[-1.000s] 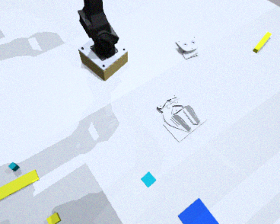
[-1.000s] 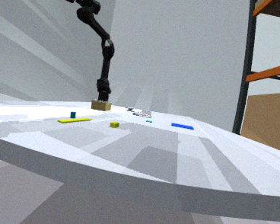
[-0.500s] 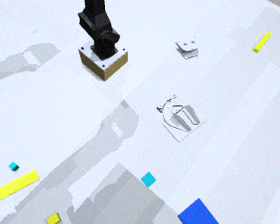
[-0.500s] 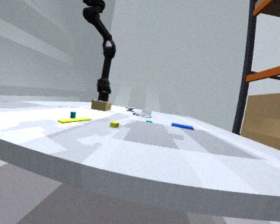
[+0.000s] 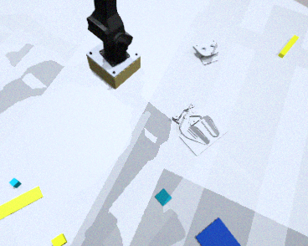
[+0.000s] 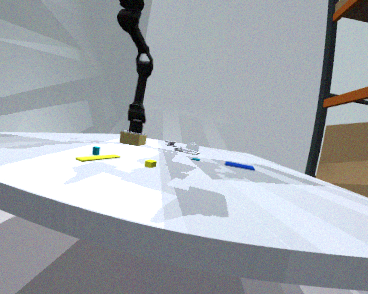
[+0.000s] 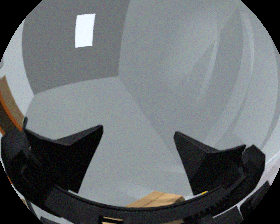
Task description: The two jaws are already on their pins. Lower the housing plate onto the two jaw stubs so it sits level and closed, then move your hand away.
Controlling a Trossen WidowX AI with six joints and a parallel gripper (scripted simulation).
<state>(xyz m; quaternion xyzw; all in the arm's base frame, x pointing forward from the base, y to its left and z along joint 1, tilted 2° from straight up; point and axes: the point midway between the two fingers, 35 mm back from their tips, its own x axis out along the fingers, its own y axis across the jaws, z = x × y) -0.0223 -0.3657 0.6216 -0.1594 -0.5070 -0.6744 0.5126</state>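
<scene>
A white assembly with a thin square base (image 5: 197, 151) lies on the table right of the arm's mount. Two grey elongated shapes (image 5: 198, 135) (image 5: 211, 126) show side by side on it, with thin curved outlines and small dark parts behind them. A separate small white piece with holes (image 5: 206, 51) (image 6: 171, 143) stands farther back. White on white, I cannot tell which piece is the housing plate, nor whether it sits level. My gripper (image 7: 139, 132) is open and empty in the wrist view, facing walls and ceiling, away from the assembly. It is outside the top and exterior views.
The arm's tan mount block (image 5: 115, 79) (image 6: 133, 138) stands left of the assembly. Yellow bars (image 5: 17, 205) (image 5: 288, 46), a yellow block (image 5: 59, 239) (image 6: 150, 163), cyan pieces (image 5: 15, 182) (image 5: 162, 197) and a blue slab (image 5: 218, 234) (image 6: 239, 165) lie around. A shelf (image 6: 323, 90) stands beyond the table.
</scene>
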